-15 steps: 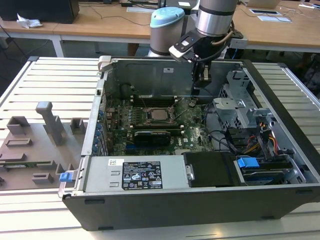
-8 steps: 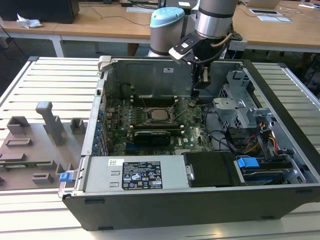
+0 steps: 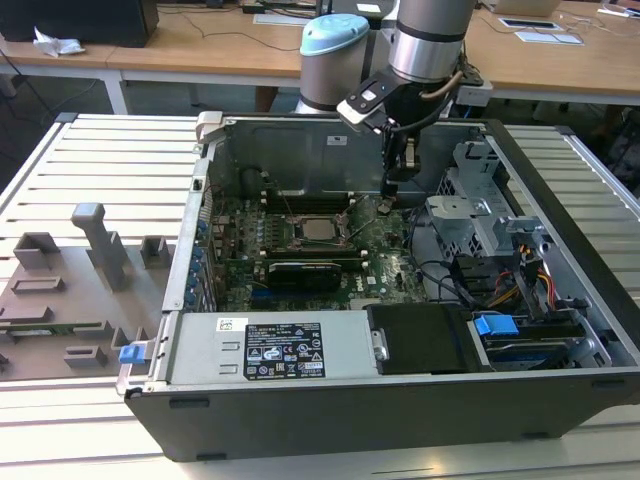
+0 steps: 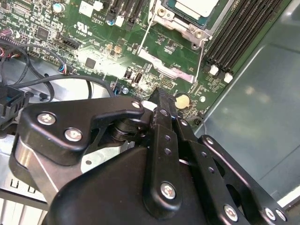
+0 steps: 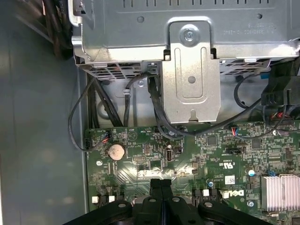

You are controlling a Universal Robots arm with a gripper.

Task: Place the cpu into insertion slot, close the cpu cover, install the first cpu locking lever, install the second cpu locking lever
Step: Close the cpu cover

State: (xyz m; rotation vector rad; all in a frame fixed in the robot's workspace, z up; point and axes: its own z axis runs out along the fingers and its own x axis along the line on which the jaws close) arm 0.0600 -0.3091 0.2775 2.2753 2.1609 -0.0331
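"Silver-grey top, square, sitting in the socket: that's the cpu, yes?"

"Yes. It lies in its slot in the middle of the motherboard. In the second wrist view the cpu cover looks folded down around it, with the chip showing through the window."

"And the locking levers?"

"Two thin wire rods run off the socket's corners. I judge they aren't latched, but I can't be sure from these angles."

"Where's the gripper?"

"Low inside the case, over the board on the exterior view's right of the socket. It's apart from the socket and nearer the coin cell. Its fingers are pressed together, with nothing between them that I can see."

"So what worries you?"

"Two things. Clenched tips this close to the board would land on the small parts by the coin cell if the arm sank any lower here, and a scrape there could knock a component loose. The rods are also slim and springy — a push that meets one off-centre would probably slide off. The tips could then jab the cover or the memory slots beside it."

"Cables?"

"Black leads hang from the drive cage down to the board's edge. A wide sweep of the wrist could snag them — that's my guess, anyway."
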